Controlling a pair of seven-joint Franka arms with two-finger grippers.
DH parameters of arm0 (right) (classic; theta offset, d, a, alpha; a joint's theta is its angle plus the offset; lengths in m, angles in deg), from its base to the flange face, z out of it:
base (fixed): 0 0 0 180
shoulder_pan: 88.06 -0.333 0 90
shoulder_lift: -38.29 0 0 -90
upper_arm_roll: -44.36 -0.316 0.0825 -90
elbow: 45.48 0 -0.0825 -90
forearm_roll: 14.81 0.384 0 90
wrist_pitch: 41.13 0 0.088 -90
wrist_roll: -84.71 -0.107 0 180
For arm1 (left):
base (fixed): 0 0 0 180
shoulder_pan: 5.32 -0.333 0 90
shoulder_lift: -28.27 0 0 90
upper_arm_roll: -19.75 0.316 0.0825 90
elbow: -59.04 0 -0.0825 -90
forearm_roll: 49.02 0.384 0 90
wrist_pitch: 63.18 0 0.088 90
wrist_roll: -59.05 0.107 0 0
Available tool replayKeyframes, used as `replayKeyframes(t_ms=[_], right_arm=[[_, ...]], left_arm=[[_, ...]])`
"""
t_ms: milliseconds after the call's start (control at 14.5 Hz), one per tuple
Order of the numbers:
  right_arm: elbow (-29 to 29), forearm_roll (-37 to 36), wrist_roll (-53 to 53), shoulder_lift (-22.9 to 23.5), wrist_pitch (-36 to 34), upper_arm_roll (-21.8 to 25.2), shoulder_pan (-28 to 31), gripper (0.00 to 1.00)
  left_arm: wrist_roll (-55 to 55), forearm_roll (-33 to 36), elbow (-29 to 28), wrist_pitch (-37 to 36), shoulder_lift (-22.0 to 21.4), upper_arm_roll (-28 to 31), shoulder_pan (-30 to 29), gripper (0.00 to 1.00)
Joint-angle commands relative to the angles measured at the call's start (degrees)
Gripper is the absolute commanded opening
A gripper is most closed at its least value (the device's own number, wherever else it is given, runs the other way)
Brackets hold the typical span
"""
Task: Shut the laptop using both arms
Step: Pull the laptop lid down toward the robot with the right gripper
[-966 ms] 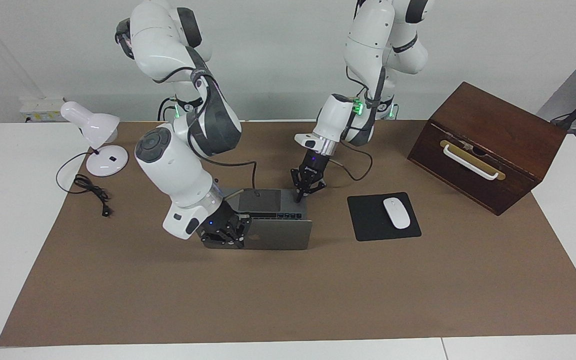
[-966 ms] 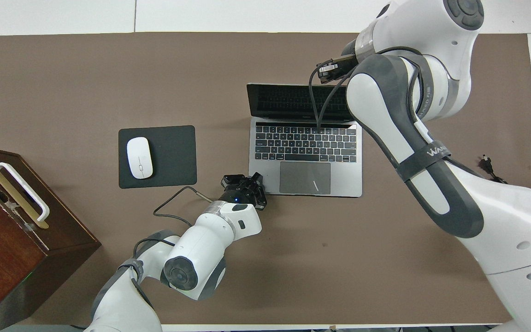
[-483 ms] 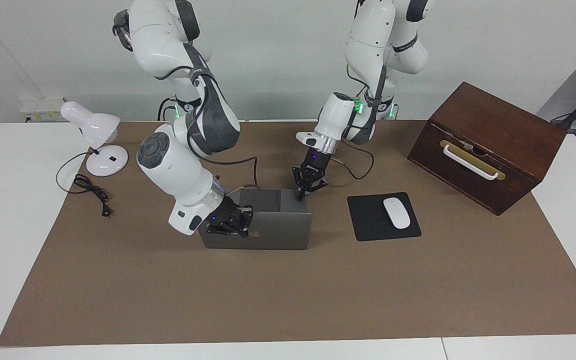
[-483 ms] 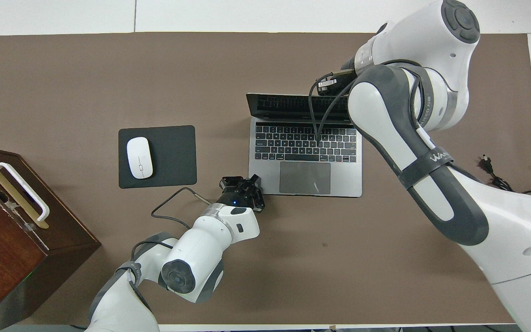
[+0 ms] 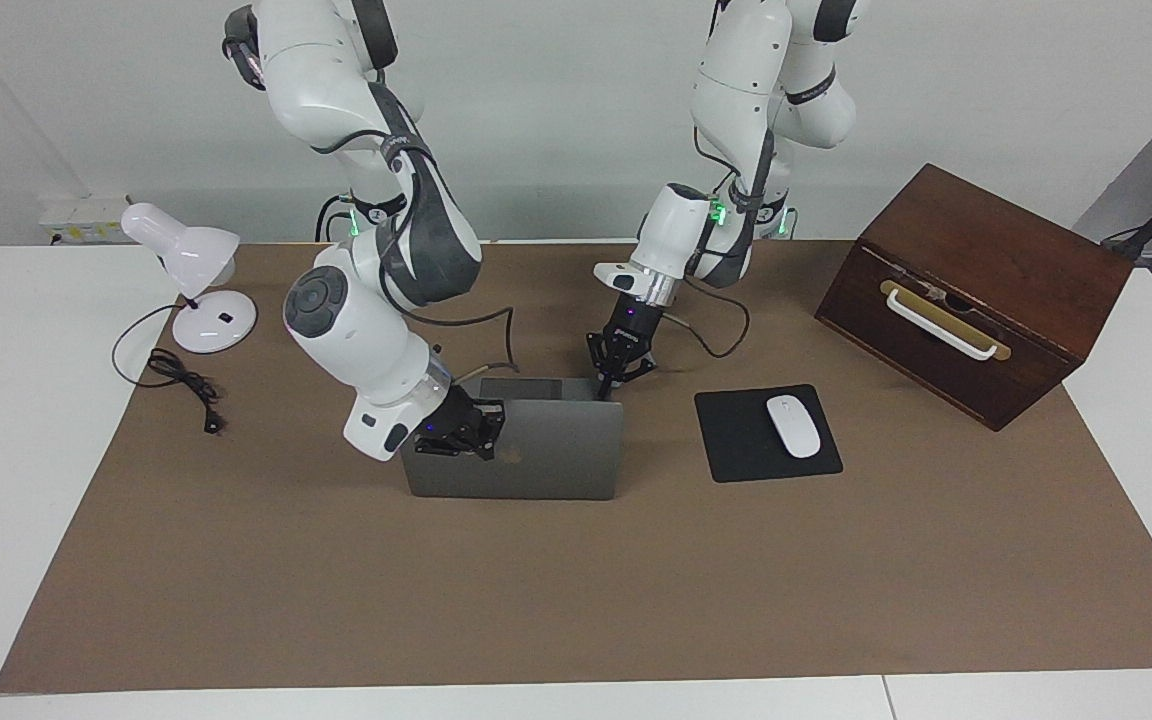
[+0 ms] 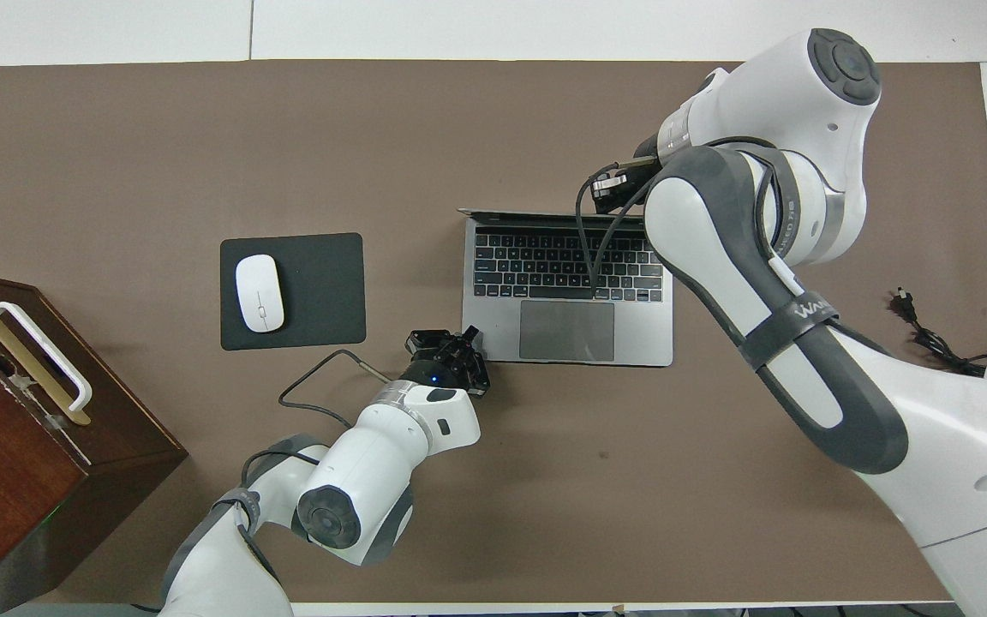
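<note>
Item: slim silver-grey metal laptop [image 5: 516, 448], mid-worktop, slightly toward the right arm's end, base flat on the brown mat. Lid roughly upright, not yet folded over the black keys.

Right gripper [image 5: 461, 437]: pressed against the lid's outer face beside the dark logo; fingers closed.

Left gripper [image 5: 612, 385]: at the base corner nearest the robots, on the black mouse pad [image 5: 736, 450] side, apparently pinning it; fingers closed.

Handling advice: push the lid down slowly and evenly; hold the base so it cannot slide; withdraw the left gripper before the lid lands.
</note>
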Motion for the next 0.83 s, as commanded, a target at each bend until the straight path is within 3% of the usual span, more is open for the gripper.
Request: replayKeyframes(t_ms=[0, 759], right_arm=[[-6.2, 1.2, -0.3, -3.5, 1.4, -0.3, 0.6, 0.0], [-13.9, -0.2, -0.3, -6.6, 3.7, 0.0, 0.7, 0.0]], left_arm=[[1.4, -0.7, -4.2, -1.9, 1.4, 0.9, 0.5, 0.0], [2.2, -0.7, -4.1, -1.9, 1.4, 0.9, 0.6, 0.0]])
